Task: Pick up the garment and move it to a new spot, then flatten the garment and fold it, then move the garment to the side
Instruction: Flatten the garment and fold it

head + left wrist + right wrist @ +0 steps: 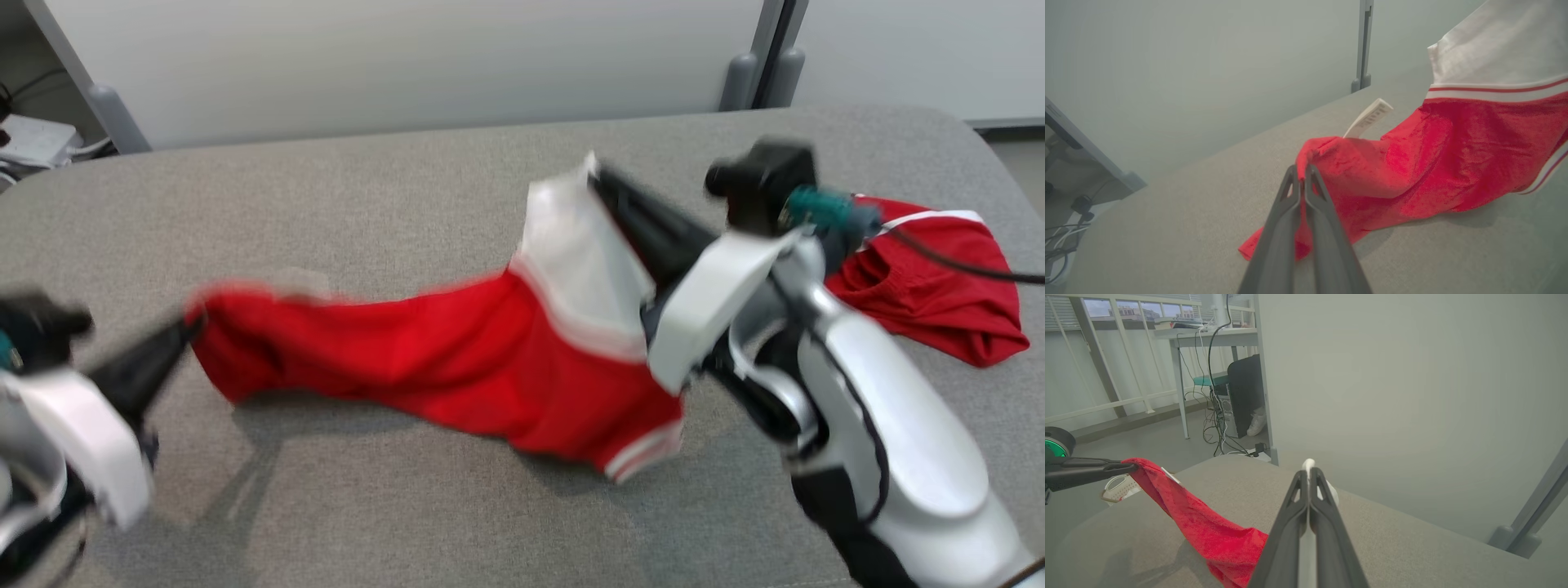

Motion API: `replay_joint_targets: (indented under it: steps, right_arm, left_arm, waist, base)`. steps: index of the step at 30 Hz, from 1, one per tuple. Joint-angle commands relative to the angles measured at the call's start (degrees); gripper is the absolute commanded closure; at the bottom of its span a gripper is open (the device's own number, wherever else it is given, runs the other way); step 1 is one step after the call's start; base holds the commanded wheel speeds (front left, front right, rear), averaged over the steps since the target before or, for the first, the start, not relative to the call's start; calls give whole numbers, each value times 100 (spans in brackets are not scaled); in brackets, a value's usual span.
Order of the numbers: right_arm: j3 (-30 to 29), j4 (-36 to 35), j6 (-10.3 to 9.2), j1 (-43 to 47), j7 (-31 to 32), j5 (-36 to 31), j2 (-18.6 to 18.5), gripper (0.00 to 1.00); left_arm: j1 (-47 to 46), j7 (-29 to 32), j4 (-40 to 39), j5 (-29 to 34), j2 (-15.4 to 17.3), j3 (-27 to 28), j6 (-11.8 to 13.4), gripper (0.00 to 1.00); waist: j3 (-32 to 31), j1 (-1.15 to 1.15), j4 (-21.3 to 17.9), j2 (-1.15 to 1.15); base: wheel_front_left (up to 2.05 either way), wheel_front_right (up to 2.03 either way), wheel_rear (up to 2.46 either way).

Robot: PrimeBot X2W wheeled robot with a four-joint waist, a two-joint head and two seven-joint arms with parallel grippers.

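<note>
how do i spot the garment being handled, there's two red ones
On the grey table, find the red garment stretched between the left tool and the right tool. Unlike the other red garment crumpled at the far right, it has a broad white panel and is held up.

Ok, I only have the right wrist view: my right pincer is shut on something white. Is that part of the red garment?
Observer: Yes. The head view shows the right pincer gripping the white panel at one end of the red garment.
Operator: Is it hanging clear?
Observer: Mostly. It sags between the two pincers, and in the left wrist view a red corner below the left pincer seems to touch the grey table.
Operator: Anything else lying around?
Observer: A second red garment, bunched, lies on the table beyond the right arm.
</note>
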Motion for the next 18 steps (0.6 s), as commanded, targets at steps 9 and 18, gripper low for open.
replay_joint_targets:
  steps: [9,18]
  right_arm:
    - [672,-1203,-1,1336,2507,1121,-511,100]
    - [63,-1250,-1,1441,3743,786,147,100]
  left_arm:
    - [1263,915,-1431,-779,1461,-1356,-3,100]
    - [353,1544,-2054,-2087,1740,-2291,-3,100]
  waist:
    - [488,0,45,0]
    - [1609,0,109,0]
  base:
    - [0,0,0]
    - [0,0,0]
